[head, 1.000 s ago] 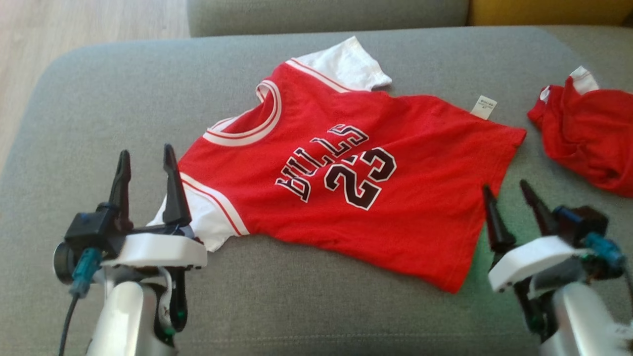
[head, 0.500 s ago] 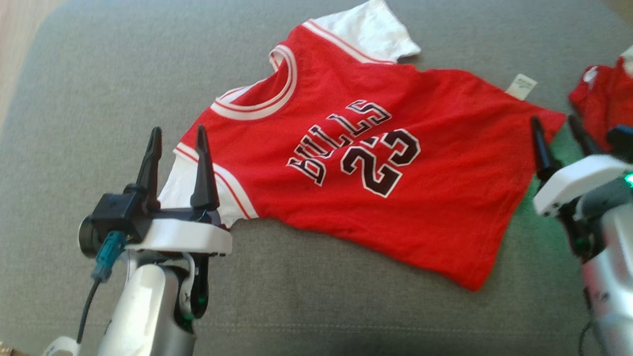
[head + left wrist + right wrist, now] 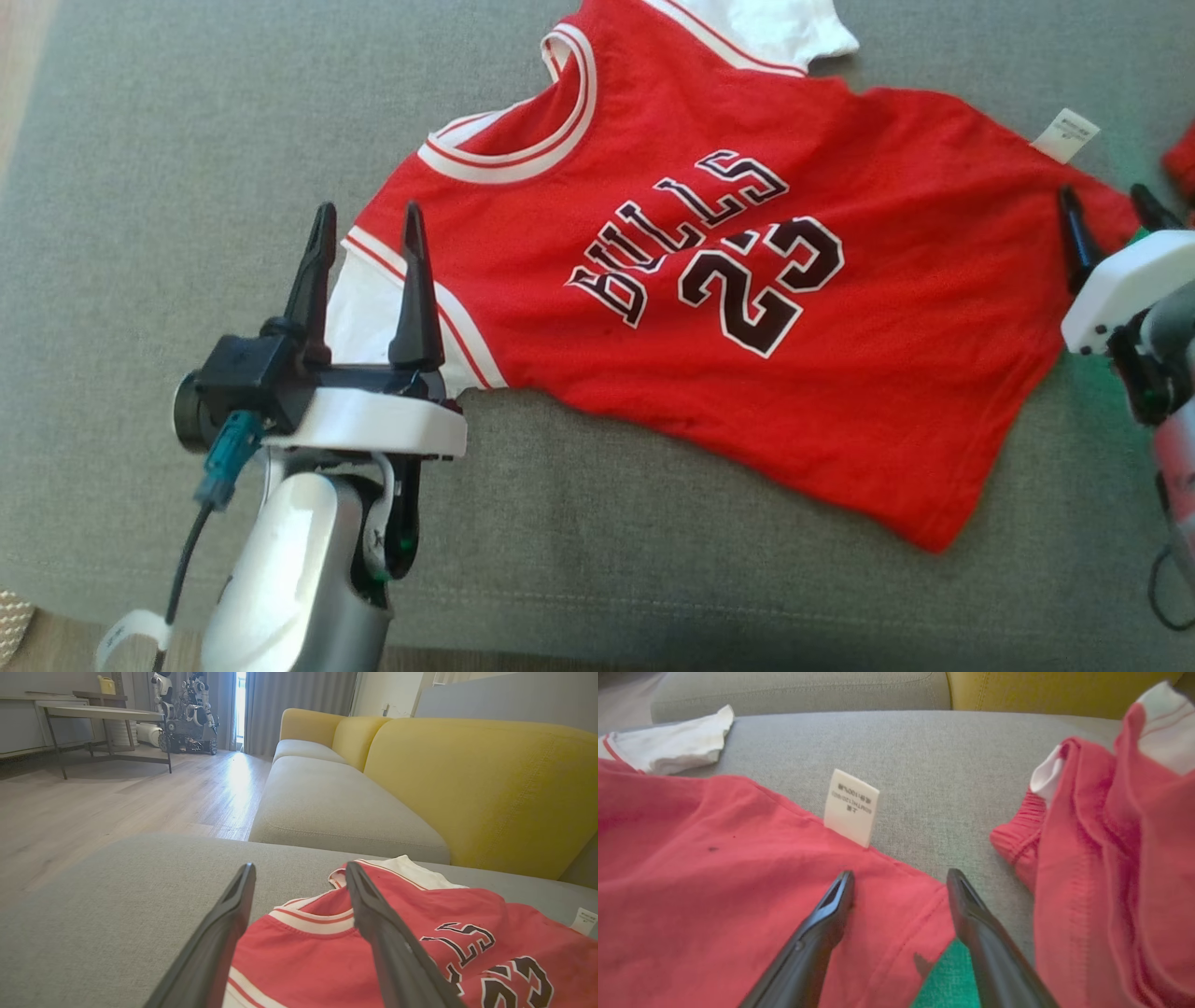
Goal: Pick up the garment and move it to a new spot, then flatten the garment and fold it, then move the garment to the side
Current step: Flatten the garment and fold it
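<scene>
The garment is a red jersey with white sleeves and "BULLS 23" on the chest. It lies spread out, front up, on the grey cushion. My left gripper is open, its fingers standing over the near white sleeve. In the left wrist view the left gripper points at the collar of the garment. My right gripper is open at the far hem corner. The right wrist view shows the right gripper straddling that corner of the garment, just short of the white care label.
A second crumpled red garment lies close on the right of my right gripper. The cushion's front edge runs along the bottom. Yellow sofa backs, a wooden floor and another robot lie beyond.
The head camera has tipped down and closer, shifting the whole picture. Against the jersey, my left gripper has come over the near sleeve and my right gripper has advanced along the hem to its far corner.
</scene>
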You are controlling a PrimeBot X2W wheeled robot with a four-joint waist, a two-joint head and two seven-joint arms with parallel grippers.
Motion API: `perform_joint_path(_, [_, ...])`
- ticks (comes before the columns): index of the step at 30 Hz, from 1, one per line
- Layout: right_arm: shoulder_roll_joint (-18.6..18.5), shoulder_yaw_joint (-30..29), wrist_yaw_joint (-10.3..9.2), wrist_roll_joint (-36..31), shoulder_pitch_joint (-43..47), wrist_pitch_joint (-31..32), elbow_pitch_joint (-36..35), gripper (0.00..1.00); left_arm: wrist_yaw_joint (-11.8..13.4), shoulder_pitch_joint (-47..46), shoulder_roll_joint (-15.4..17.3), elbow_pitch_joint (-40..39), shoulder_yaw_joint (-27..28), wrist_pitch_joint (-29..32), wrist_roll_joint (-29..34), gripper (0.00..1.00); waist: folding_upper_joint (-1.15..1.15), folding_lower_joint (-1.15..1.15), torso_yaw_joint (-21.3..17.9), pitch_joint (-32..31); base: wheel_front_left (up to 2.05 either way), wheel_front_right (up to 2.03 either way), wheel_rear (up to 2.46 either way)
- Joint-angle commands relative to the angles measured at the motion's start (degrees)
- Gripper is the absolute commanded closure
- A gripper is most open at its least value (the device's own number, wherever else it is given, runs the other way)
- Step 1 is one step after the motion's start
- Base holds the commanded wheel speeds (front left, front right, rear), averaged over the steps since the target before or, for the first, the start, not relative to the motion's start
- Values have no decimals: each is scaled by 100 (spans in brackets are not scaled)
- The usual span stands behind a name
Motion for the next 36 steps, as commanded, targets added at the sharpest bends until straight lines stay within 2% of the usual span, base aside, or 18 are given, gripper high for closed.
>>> perform_joint_path(1, [-142, 162, -4, -23, -196, -58, 9, 0, 53, -218, 48, -214, 128, -44, -26, 0, 0, 0, 7, 74, 0, 0, 0])
perform_joint_path(3, [-142, 285, -4, 18, -279, -49, 168, 0, 60, -249, 48, -213, 102, -44, -29, 0, 0, 0, 5, 117, 0, 0, 0])
perform_joint_path(5, [-147, 433, -4, 78, -352, -68, 267, 99, 68, -276, 48, -212, 83, -44, -30, 0, 0, 0, 3, 149, 0, 0, 0])
perform_joint_path(11, [-349, 948, -4, -77, -676, -527, 196, 100, 89, -359, 48, -174, -51, -45, -50, 0, 0, 0, 19, 205, 0, 0, 0])
perform_joint_path(20, [-813, 1068, -4, -327, -1671, -842, 304, 100, 113, -479, 48, -232, -272, -45, -114, 0, 0, 0, 141, 397, 0, 0, 0])
perform_joint_path(31, [-1380, 1548, -4, -816, -3166, -838, 998, 100, 247, -738, 48, -384, -639, -45, -353, 0, 0, 0, 713, 1028, 0, 0, 0])
perform_joint_path(36, [-1667, 1448, -4, -1087, -3679, -1050, 1420, 100, 330, -833, 48, -456, -809, -45, -460, 0, 0, 0, 1016, 1186, 0, 0, 0])
